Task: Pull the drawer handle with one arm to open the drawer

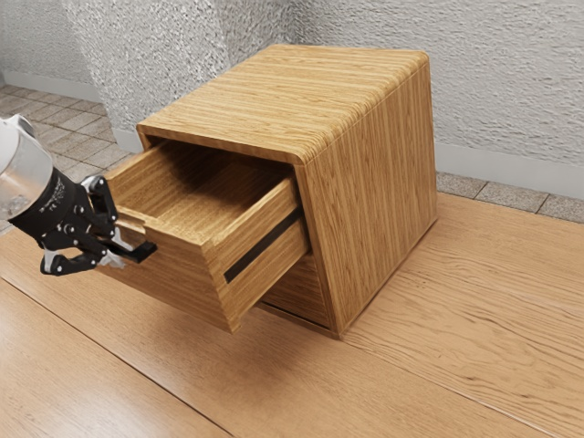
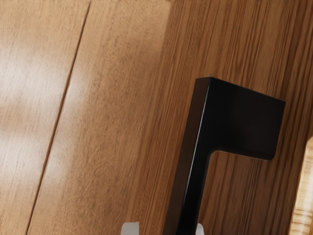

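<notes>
A light wooden cabinet (image 1: 365, 164) stands on the floor with its drawer (image 1: 219, 228) pulled well out toward the exterior view's left, and the drawer's inside is bare. My black gripper (image 1: 111, 253) is at the drawer's front, open around the black handle (image 1: 139, 251). In the wrist view the L-shaped black handle (image 2: 220, 127) stands off the drawer front (image 2: 146, 98), with my pale fingertips (image 2: 130, 228) on either side of its bar.
The cabinet sits on wide wooden floor planks (image 1: 438, 347) that stretch to the front and the exterior view's right. A rough grey wall (image 1: 511, 73) rises behind it. Tiled floor (image 1: 64, 128) lies at the back left.
</notes>
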{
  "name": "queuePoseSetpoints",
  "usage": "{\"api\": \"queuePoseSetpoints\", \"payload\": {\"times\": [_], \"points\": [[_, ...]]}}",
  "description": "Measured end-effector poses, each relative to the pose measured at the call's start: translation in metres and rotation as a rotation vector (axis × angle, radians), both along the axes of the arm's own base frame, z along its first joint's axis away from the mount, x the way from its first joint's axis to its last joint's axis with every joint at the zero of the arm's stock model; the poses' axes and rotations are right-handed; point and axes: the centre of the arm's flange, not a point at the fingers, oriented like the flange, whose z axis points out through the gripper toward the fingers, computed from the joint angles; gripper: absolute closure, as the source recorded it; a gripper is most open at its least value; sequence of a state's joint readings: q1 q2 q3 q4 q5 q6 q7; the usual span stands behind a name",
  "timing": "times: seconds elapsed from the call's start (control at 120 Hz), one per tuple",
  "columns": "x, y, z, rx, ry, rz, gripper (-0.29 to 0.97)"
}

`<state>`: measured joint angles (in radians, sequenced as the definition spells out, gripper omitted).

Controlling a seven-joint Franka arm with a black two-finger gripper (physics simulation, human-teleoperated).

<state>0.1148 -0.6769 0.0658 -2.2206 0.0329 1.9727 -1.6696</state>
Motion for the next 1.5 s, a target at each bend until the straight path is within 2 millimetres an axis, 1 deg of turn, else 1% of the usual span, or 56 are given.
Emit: {"api": "queuePoseSetpoints", "payload": {"times": [0.15, 0.317, 0.508, 0.708, 0.908, 1.083, 1.35, 1.433, 1.5], "points": [[-0.014, -0.001, 0.001, 0.002, -0.005, 0.009, 0.77], [-0.026, -0.002, -0.004, 0.000, 0.001, 0.015, 0.78], [-0.048, -0.014, 0.003, 0.027, -0.023, 0.020, 0.76], [-0.066, -0.015, 0.001, 0.030, -0.026, 0.036, 0.78], [-0.076, -0.015, 0.003, 0.029, -0.028, 0.046, 0.77], [-0.080, -0.018, 0.005, 0.033, -0.027, 0.045, 0.77], [-0.084, -0.028, 0.013, 0.053, -0.050, 0.034, 0.58], [-0.085, -0.035, 0.017, 0.074, -0.060, 0.032, 0.52], [-0.085, -0.045, 0.021, 0.092, -0.067, 0.025, 0.49]]}}
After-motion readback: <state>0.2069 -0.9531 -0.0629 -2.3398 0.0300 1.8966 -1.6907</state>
